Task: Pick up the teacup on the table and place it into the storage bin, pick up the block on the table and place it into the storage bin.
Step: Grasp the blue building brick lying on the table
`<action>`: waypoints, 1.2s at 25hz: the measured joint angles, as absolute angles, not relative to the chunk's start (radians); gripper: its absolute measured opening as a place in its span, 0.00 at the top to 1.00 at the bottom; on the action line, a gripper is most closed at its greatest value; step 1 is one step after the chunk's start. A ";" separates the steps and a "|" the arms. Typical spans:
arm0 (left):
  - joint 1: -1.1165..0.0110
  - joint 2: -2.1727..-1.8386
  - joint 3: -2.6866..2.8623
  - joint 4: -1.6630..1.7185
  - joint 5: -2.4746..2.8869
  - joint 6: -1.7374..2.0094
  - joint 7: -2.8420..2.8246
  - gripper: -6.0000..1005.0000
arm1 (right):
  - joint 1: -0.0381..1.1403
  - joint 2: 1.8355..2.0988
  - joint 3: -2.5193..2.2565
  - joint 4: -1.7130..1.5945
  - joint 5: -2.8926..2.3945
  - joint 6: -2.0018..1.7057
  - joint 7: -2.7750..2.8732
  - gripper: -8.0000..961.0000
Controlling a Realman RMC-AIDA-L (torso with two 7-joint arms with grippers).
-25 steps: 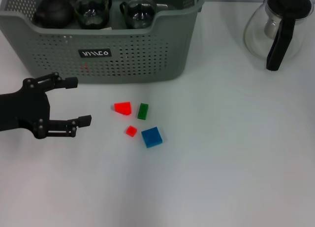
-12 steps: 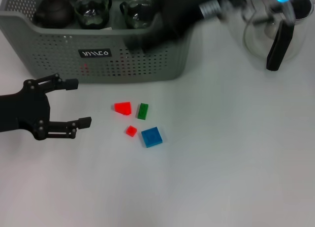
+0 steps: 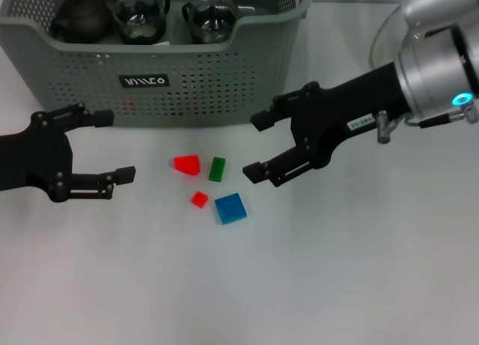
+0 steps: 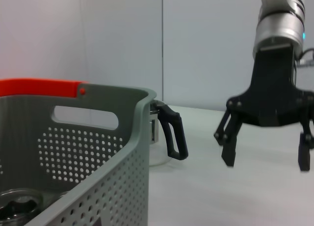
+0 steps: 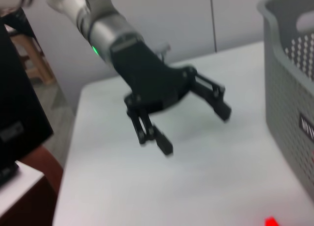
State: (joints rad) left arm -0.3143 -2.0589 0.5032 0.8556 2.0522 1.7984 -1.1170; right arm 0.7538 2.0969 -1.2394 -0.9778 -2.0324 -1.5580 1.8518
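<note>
While both hands spread, right hand (image 3: 258, 147) above blocks (image 3: 230, 208), left hand (image 3: 112, 146) beside storage bin (image 3: 224, 83), label logo unreadable.

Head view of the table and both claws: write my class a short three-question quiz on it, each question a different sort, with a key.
1. True or false: the right claw is shut on a block.
2. How many small blocks lie on the table? A) two B) four C) six
3. Fill in: the blue block lies nearest the ____ red block.

Key: 1. False; it hovers open beside the green block, as the left claw is open too. 2. B. 3. smaller; the larger red block lies nearer the storage bin.
</note>
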 joint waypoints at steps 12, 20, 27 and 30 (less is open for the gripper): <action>-0.319 -2.067 0.510 0.853 2.064 1.784 -1.121 0.09 | 0.843 2.108 -1.348 -0.751 -2.041 -1.442 1.660 0.05; -0.324 -2.074 0.514 0.853 2.071 1.788 -1.121 0.09 | 0.888 2.110 -1.475 -0.688 -2.035 -1.353 1.646 0.05; -0.350 -2.079 0.599 0.791 2.090 1.777 -1.120 0.09 | 0.895 2.111 -1.601 -0.677 -2.004 -1.253 1.639 0.05; -0.369 -2.082 0.610 0.774 2.123 1.772 -1.126 0.09 | 0.896 2.111 -1.638 -0.677 -2.003 -1.219 1.639 0.05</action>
